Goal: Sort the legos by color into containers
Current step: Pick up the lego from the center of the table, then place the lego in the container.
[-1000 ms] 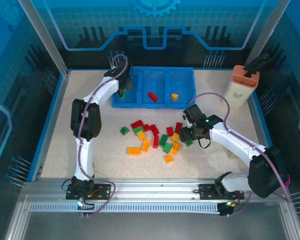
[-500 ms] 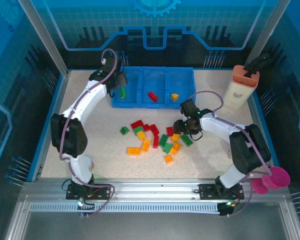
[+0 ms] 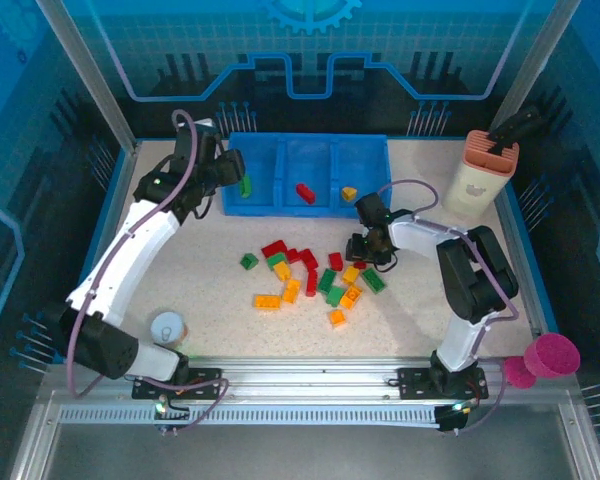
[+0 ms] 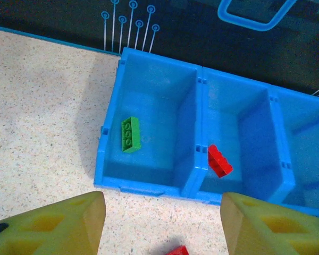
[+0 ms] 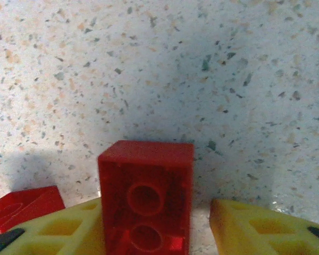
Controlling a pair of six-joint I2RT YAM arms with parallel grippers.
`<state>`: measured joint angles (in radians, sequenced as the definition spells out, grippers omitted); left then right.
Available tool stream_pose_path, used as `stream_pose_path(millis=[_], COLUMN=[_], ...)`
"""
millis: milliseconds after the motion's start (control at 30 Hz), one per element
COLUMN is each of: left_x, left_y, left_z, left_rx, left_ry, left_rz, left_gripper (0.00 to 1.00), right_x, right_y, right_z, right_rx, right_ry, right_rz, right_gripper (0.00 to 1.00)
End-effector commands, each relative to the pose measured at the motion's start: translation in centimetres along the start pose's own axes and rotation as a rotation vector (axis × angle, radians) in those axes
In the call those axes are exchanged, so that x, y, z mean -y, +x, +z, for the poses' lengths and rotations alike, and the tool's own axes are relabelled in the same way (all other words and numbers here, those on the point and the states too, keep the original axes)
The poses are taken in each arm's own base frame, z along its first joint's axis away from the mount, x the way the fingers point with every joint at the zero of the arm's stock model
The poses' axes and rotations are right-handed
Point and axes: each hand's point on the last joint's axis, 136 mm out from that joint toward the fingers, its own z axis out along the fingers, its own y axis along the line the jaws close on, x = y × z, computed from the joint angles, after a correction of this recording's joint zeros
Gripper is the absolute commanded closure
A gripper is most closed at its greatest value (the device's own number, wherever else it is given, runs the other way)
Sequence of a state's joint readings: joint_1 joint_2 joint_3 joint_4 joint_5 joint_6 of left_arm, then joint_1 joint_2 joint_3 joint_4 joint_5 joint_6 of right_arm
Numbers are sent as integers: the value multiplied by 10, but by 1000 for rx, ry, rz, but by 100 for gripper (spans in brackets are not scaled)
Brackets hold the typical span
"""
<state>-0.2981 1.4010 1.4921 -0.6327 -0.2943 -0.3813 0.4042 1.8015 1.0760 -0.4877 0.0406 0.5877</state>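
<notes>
From above, we had the right gripper (image 3: 366,250) down at the far-right fringe of the loose heap of red, green and yellow-orange plastic bricks (image 3: 305,275) in the middle of the table. The left gripper (image 3: 227,170) was up by the left end of the bright blue low-walled plastic tray (image 3: 310,140) along the far edge. Each compartment held one piece: a sorted green brick (image 3: 245,186) on the left, a sorted red brick (image 3: 305,192) in the middle and a sorted yellow-orange brick (image 3: 349,193) on the right. We could not read either set of jaws from up there.

The left wrist settled it for that side. The left gripper (image 4: 162,210) was spread wide with nothing between its yellow fingers (image 4: 48,223), hanging just short of the tray's near wall. The sorted green brick (image 4: 131,134) lay with its long axis running near to far, and the sorted red brick (image 4: 219,160) sat clear of its compartment's left wall.

The right wrist gave us what mattered. A small red studded plastic brick (image 5: 146,175) sat on the speckled table inside the right gripper (image 5: 155,204). One yellow finger (image 5: 58,228) looked to be touching its side and the other stood just apart, so the jaws were open around it, not clamped. Its long axis pointed away from the lens, so the fingers faced its long sides. We judged a straight squeeze would do. The right arm was plainly the nearer one, and the red compartment lay toward the far edge, slightly left.
</notes>
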Motion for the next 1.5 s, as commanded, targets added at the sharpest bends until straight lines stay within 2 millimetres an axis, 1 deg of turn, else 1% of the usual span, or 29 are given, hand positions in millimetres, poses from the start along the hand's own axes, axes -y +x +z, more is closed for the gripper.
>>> stream_pose_path(millis=[0,67,133,233,267,333,367,433,500,567,667,767,867,967,1067,1100,1200,1267,1367,1467], left_x=[-17,-24,-32,-43,-48,-55,-59,-61,-62,-61,-56,-58,-59,-61,-61,-61,-60,-61,-63,-64], left_y=[28,40,57,91,105,130,142,162,178,191,205,218,228,238,243,244,248,251,254,257], left_z=[-8,-12,-14,-15,-15,-14,-13,-11,-9,-6,-1,5,9,12,15,16,20,24,31,36], left_rx=[-77,-104,-145,-233,-267,-326,-350,-393,-429,-449,-456,-455,-469,-482,-485,-488,-497,-498,-490,-479], left_ry=[-43,-60,-74,-88,-97,-107,-116,-111,-105,-95,-64,-67,-76,-96,-100,-103,-112,-121,-141,-169], left_rz=[54,58,57,44,39,27,12,-15,-56,-105,-197,-274,-308,-325,-337,-339,-341,-345,-360,-367], left_gripper=[39,39,39,39,39,39,39,39,39,39,38,38,37,37,37,37,36,35,35,33], right_x=[-1,-1,-2,-3,-5,-11,-16,-28,-47,-66,-96,-127,-151,-162,-161,-160,-157,-157,-159,-163], right_y=[-19,-19,-19,-20,-22,-31,-36,-50,-70,-88,-119,-146,-168,-187,-200,-202,-204,-203,-200,-198], right_z=[20,23,24,14,5,-18,-33,-62,-95,-117,-136,-134,-121,-95,-70,-55,-34,-24,-14,-13], right_rx=[25,10,0,-1,8,48,73,136,220,286,371,406,430,416,403,383,358,347,335,330], right_ry=[-7,-2,0,10,12,23,31,52,33,-1,-46,-75,-51,-3,54,65,81,76,58,38], right_rz=[-1,-13,-31,-72,-97,-158,-199,-271,-331,-369,-425,-483,-549,-595,-622,-624,-617,-608,-600,-603], right_gripper=[56,63,70,76,77,78,79,79,79,79,79,79,79,79,79,79,79,77,73,71])
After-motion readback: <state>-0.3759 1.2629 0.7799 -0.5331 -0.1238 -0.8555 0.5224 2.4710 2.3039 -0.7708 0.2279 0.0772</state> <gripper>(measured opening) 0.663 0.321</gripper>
